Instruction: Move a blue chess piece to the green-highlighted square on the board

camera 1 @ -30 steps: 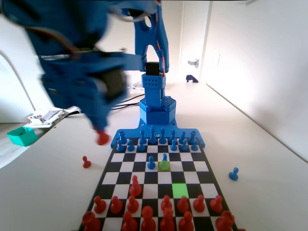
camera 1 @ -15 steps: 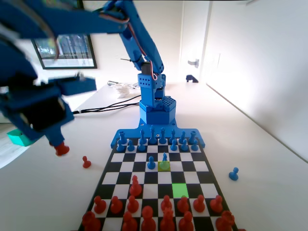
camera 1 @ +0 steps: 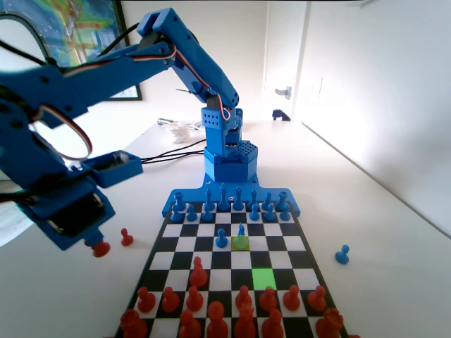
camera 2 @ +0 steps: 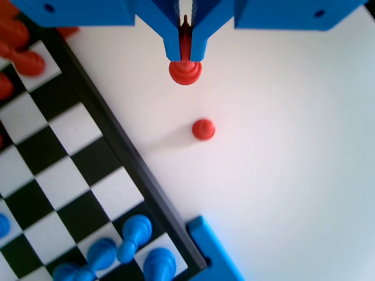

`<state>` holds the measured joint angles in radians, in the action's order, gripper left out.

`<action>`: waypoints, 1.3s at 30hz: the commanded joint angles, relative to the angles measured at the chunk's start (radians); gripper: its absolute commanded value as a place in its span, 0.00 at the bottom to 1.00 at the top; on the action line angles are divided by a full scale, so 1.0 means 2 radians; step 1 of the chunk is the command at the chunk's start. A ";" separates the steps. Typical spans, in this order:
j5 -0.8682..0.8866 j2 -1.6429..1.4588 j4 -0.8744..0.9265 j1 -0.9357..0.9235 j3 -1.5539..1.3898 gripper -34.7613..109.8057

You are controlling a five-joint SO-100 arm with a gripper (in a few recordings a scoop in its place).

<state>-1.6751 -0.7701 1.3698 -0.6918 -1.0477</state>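
My gripper (camera 1: 99, 245) hangs over the bare table left of the board (camera 1: 282, 243), shut on a red piece (camera 1: 101, 248). From the wrist, the gripper (camera 2: 185, 57) pinches that red piece (camera 2: 185, 71) by its top, above white table beside the board's edge (camera 2: 126, 161). The blue chess piece (camera 1: 241, 231), slim and pointed, stands on a pale yellow-green cell (camera 1: 241, 243) in the board's middle. The green-highlighted square (camera 1: 264, 278) lies nearer the camera, with nothing on it, just ahead of the red pawn row.
A loose red pawn (camera 1: 126, 237) stands on the table close to the held piece, and the wrist view has this pawn (camera 2: 203, 129) just below the jaws. A blue pawn (camera 1: 342, 254) sits off the board at right. Another blue pawn (camera 1: 221, 239) stands beside the slim piece.
The arm has swung left off the board's edge and then come lower, carrying the red piece out over the table near the loose red pawn. The pieces on the board have not moved.
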 commanded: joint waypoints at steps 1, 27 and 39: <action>-0.012 -0.018 -0.028 -0.005 -0.018 0.25; -0.059 -0.066 -0.066 -0.006 -0.104 0.37; -0.093 -0.133 0.035 -0.005 -0.070 0.38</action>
<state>-1.8392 -0.8652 1.3484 -0.6888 -1.2410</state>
